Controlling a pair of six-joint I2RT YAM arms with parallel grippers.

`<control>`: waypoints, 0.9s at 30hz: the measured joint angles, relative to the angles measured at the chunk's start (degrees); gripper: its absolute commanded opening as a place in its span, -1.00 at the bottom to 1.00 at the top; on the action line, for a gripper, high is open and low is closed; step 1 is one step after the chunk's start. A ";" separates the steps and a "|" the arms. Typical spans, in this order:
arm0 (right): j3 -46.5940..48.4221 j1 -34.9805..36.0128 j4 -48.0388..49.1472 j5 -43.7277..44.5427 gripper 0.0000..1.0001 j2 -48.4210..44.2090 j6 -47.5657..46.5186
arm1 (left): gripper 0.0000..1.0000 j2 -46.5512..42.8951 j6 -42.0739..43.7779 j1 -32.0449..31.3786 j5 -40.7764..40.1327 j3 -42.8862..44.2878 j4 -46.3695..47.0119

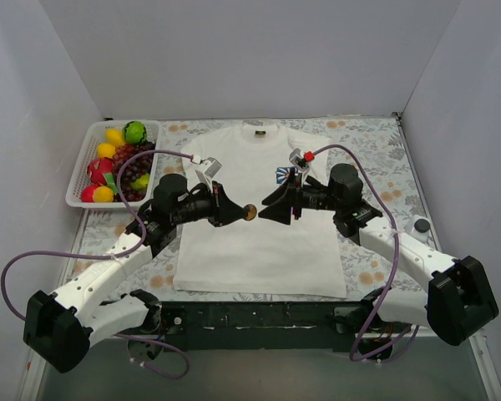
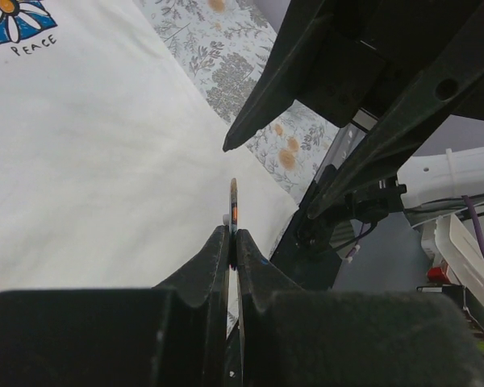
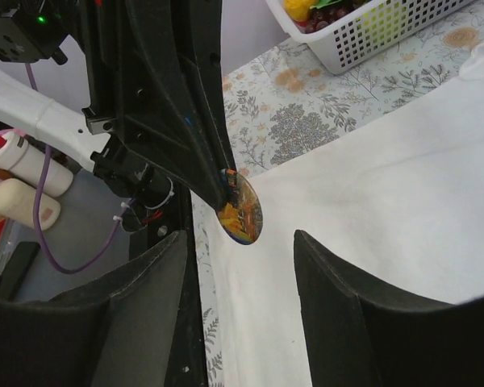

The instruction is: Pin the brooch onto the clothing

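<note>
Brooch (image 1: 250, 212) pinched by L gripper (image 1: 240, 211); R gripper (image 1: 264, 209) seemingly open.

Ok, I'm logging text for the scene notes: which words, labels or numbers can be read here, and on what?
"PEACE": printed under the flower logo on the white T-shirt, legible in the left wrist view only.
The same print in the top view: too small to read.
The brooch: a coloured pattern on its face, no readable text.
Nothing else legible.
</note>
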 measured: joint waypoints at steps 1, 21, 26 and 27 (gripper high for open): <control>0.00 0.04 0.44 -0.04 0.23 0.20 0.11 | -1.00 -0.04 -0.09 0.00 0.42 0.00 0.37; -0.02 1.16 7.63 -3.63 -0.33 4.79 2.43 | -1.00 -0.70 -0.96 0.11 4.79 -0.11 5.66; 0.00 1.38 8.13 -5.29 -0.32 5.51 2.58 | -1.00 -0.11 -1.44 0.17 4.79 -0.52 6.10; 0.00 1.38 8.13 -5.38 -0.31 5.51 2.51 | -1.00 0.07 -1.44 0.15 4.83 -0.52 6.38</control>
